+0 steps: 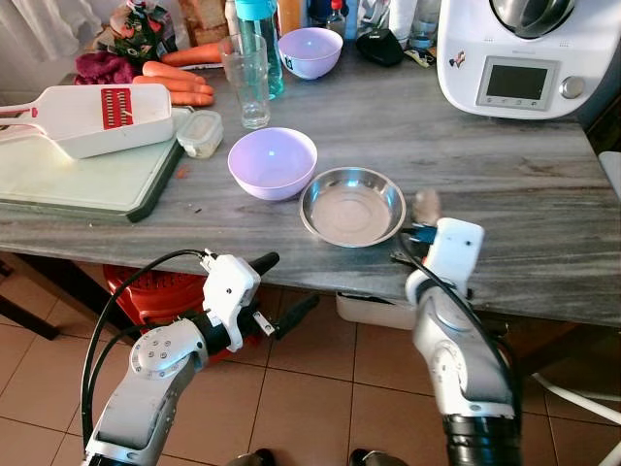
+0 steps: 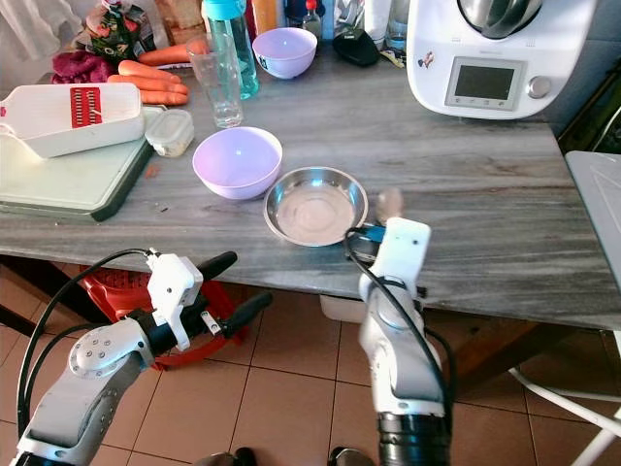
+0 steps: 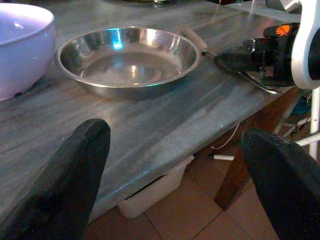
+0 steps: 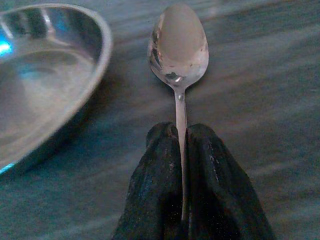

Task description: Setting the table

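While the spoon is pinched by its handle between the pressed-together fingers of the right gripper, its bowl is held just beside the steel plate on the table. Lowering and release seem called for next. The left gripper is held spread at the table edge.

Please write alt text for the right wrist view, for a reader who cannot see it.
The right gripper is shut on the handle of a metal spoon, whose bowl points away over the grey table. A steel bowl sits beside the spoon.
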### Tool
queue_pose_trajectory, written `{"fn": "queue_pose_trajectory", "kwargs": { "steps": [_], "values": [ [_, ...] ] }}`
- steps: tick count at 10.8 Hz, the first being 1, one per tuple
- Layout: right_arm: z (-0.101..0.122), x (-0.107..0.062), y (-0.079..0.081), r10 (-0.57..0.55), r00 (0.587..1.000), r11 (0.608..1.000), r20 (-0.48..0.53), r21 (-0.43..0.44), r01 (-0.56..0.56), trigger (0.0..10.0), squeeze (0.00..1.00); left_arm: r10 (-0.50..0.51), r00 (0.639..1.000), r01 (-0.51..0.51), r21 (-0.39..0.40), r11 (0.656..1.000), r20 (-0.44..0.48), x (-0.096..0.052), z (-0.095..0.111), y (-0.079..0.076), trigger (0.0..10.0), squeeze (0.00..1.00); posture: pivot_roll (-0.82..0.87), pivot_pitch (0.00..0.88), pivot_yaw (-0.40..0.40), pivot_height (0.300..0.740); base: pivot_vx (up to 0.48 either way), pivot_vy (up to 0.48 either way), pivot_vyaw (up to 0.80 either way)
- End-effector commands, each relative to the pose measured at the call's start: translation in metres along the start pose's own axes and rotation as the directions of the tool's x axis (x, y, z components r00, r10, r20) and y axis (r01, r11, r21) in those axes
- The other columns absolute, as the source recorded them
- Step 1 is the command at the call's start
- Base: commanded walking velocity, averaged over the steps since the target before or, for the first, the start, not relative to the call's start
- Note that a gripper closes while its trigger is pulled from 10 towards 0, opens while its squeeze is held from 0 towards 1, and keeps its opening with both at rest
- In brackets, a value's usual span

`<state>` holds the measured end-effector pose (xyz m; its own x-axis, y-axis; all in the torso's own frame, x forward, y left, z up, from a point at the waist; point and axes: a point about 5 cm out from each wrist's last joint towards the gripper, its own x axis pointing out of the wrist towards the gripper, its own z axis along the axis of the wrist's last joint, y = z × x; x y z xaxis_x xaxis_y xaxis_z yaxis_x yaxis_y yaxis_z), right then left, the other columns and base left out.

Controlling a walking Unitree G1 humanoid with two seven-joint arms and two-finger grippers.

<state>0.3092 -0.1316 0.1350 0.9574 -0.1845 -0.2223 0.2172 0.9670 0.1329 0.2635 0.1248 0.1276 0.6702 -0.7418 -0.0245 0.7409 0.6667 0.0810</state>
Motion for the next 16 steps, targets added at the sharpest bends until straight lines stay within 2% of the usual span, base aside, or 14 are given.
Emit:
{"fn": "queue_pose_trajectory", "kwargs": {
  "steps": [1,4,9,14,16],
  "values": [
    [-0.006,0.0,-0.01,-0.046,0.998,0.999,-0.031,-0.003,0.046,10.0,0.0,-0.001,1.0,0.001,-0.001,1.0,-0.01,0.0,-0.002,0.0,10.0,0.0,-0.02,0.162,0.04,0.74,0.0,0.0,0.0],
    [-0.003,0.004,-0.015,-0.062,0.998,0.998,-0.025,-0.011,0.062,10.0,0.0,-0.001,1.0,0.001,0.0,1.0,-0.012,0.0,-0.003,-0.001,10.0,0.0,-0.01,0.161,0.041,0.74,0.0,0.0,0.0],
    [-0.001,0.016,-0.007,0.009,1.0,1.0,-0.03,-0.026,-0.01,10.0,0.0,0.0,1.0,0.0,-0.001,1.0,-0.014,-0.001,-0.003,-0.002,10.0,0.0,-0.01,0.171,0.044,0.74,0.0,0.0,0.0],
    [0.002,0.023,-0.016,-0.022,1.0,0.998,-0.009,-0.05,0.022,10.0,0.0,-0.002,1.0,0.002,-0.004,1.0,-0.01,-0.001,-0.003,-0.003,10.0,0.0,-0.01,0.172,0.043,0.74,0.0,0.0,0.0],
    [0.0,0.025,-0.018,-0.016,1.0,0.999,-0.013,-0.052,0.015,10.0,0.0,-0.045,0.999,0.046,-0.027,0.999,0.011,-0.001,0.001,-0.008,10.0,0.0,-0.01,0.172,0.043,0.74,0.0,0.0,0.0]
  ]
}}
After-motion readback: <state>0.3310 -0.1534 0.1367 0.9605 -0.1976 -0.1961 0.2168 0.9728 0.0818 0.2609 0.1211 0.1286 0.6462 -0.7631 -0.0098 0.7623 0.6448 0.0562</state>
